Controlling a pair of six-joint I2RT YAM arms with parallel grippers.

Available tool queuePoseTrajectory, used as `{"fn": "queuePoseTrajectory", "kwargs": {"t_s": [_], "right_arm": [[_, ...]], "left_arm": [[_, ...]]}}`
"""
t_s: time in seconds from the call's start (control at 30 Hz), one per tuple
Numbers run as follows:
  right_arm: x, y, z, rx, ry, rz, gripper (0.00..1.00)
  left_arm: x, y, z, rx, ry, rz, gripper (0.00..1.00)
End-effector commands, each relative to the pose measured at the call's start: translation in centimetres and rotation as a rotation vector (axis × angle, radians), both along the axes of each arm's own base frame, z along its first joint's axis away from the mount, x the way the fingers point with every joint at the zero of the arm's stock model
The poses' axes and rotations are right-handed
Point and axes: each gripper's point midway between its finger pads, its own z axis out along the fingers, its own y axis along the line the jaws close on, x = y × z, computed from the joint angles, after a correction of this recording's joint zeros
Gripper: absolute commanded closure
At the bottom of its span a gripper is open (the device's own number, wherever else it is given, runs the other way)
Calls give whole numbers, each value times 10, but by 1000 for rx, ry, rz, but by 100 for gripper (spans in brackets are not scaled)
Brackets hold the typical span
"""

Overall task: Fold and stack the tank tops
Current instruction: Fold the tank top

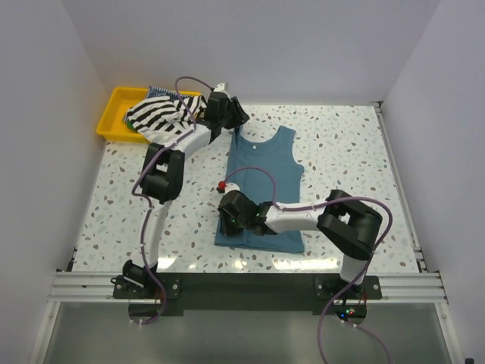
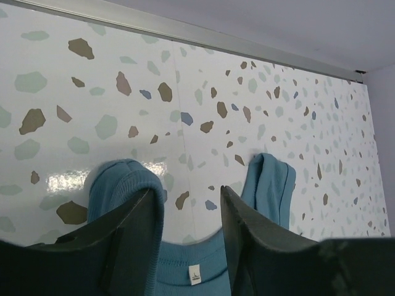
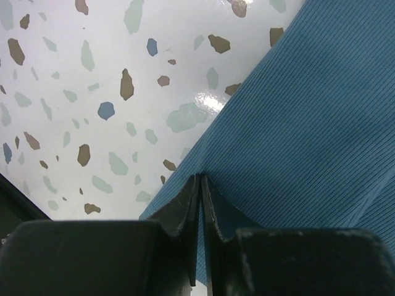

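A teal tank top (image 1: 261, 186) lies flat in the middle of the speckled table (image 1: 341, 144), with its straps toward the far edge and its hem toward the near edge.

The left gripper (image 2: 186, 206) hangs over the far end of the top, at the neckline, with its jaws open. In the left wrist view one finger (image 2: 129, 246) stands in front of the left strap (image 2: 123, 182) and the other is just beside the right strap (image 2: 271, 179); nothing sits between them. A small white tag (image 2: 194, 274) is sewn inside the neck. It carries one dark mark, too small to read.

The right gripper (image 3: 199, 185) is low over the near left part of the top, by its side edge. Its jaws are closed, tips together, and they appear to pinch the ribbed cloth right at that edge.

At the far left corner sits a yellow tray (image 1: 110, 114). A black-and-white striped tank top (image 1: 155, 117) is bunched in it, with a bit of finely striped cloth (image 1: 163, 92) showing at its far side. No brand or other writing can be read anywhere.
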Motion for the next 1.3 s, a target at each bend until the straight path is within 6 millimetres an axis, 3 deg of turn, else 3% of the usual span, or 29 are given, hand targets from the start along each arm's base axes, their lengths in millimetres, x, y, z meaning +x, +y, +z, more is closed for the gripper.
{"fn": "queuePoseTrajectory", "kwargs": {"t_s": [0.0,0.07,0.1,0.17,0.27,0.3,0.4,0.43,0.47,0.5,0.6,0.73,0.77,0.83,0.9,1.07,1.2,1.27], "right_arm": [[-15,-17,-35,-100,95,-14,90],[-8,-6,-26,-60,80,-28,87],[-5,-3,-22,-45,77,-40,82],[4,6,-7,-6,54,-60,75],[19,8,30,61,-3,-101,58],[25,7,52,97,-30,-114,55],[45,-11,81,122,-72,-185,51],[54,-21,99,144,-89,-221,49],[59,-27,106,151,-98,-244,47],[61,-32,112,165,-99,-243,46],[79,-47,130,169,-141,-295,44],[115,-69,123,130,-108,-351,44],[123,-71,113,108,-95,-356,45],[140,-74,110,80,-103,-353,45],[147,-70,92,33,-75,-326,47],[136,-79,52,-27,-15,-330,48],[113,-99,23,-91,30,-342,48],[105,-104,19,-107,31,-346,48]], "left_arm": [[11,-9,52,-70,-126,-50,49],[12,-2,69,-85,-150,-57,41],[11,1,90,-99,-181,-61,36],[12,13,108,-117,-201,-57,32],[3,33,154,-153,-249,-46,27],[0,38,162,-162,-254,-38,26],[-11,60,176,-162,-247,19,26],[-15,64,178,-163,-241,30,26],[-21,69,166,-157,-213,43,26],[-28,74,180,-158,-233,57,26],[-47,82,167,-135,-167,83,31],[-87,85,138,-121,-97,75,36],[-95,86,125,-102,-81,72,36],[-95,92,110,-66,-55,79,37],[-85,94,98,-55,-32,77,39],[-49,97,74,4,25,122,39],[-16,114,72,44,-3,201,42],[0,121,68,53,6,226,46]]}}
